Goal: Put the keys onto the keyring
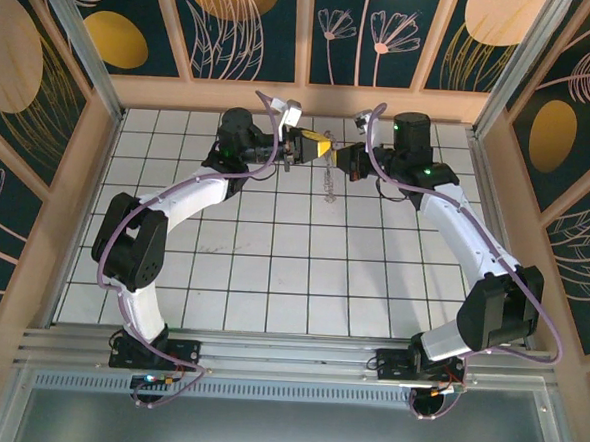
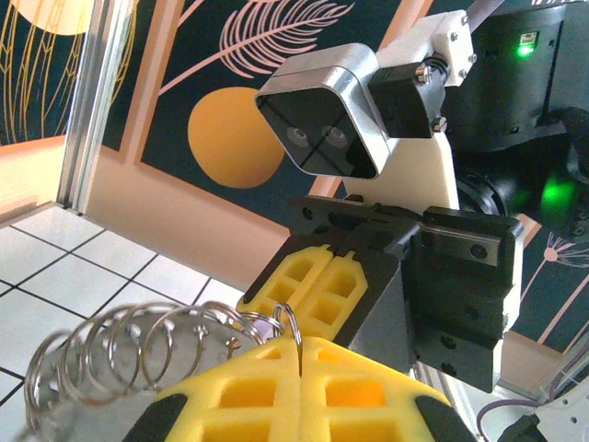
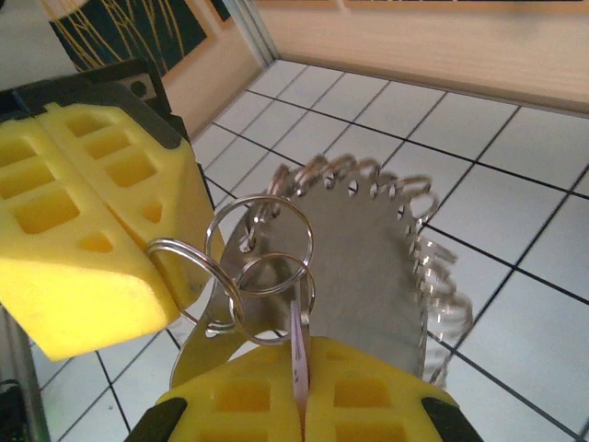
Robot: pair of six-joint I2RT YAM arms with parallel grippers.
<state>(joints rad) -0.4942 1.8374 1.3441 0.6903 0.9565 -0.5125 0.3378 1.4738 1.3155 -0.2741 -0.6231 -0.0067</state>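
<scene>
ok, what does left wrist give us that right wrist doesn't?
Left wrist: the right arm's wrist camera and a green light on that arm, with the right hand seen head-on. Right wrist: the pale lilac key pinched in the shut right hand, plus the punched holes of the metal plate. Both: the row of metal rings along the plate's edge, and a split ring pinched by the shut left hand.

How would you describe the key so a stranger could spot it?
Over the far middle of the tiled table, the right gripper faces a ring-edged metal plate. Pinched upright between its yellow fingers is the key: a thin lilac strip, unlike the silver rings around it.
</scene>
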